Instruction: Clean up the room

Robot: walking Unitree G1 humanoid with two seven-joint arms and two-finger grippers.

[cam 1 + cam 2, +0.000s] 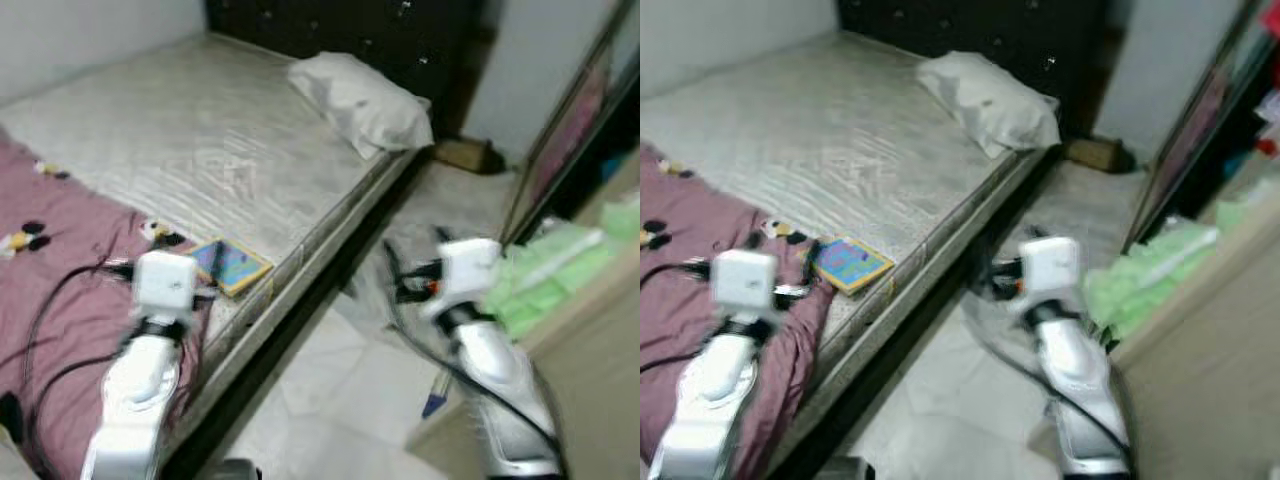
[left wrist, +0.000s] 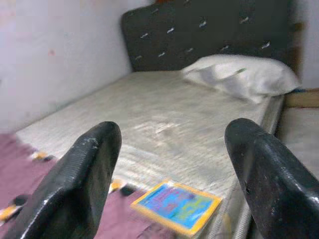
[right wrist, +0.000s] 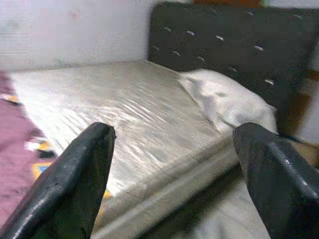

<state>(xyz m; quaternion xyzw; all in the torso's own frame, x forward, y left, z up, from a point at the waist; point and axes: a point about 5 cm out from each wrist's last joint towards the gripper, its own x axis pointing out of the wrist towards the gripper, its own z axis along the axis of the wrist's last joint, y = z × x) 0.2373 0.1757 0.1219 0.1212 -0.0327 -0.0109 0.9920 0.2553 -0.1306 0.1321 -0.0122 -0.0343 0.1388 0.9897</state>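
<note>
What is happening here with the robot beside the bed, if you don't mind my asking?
The robot stands at the side of a bed with both arms raised and nothing held. The left end effector is open over the maroon blanket, facing a colourful book near the mattress edge. The right end effector is open over the floor beside the bed. A white pillow lies by the dark headboard.

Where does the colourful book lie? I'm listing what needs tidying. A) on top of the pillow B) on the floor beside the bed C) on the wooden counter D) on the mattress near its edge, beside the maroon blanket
D: the book lies flat on the mattress near its edge, beside the maroon blanket, far from the pillow.
</note>
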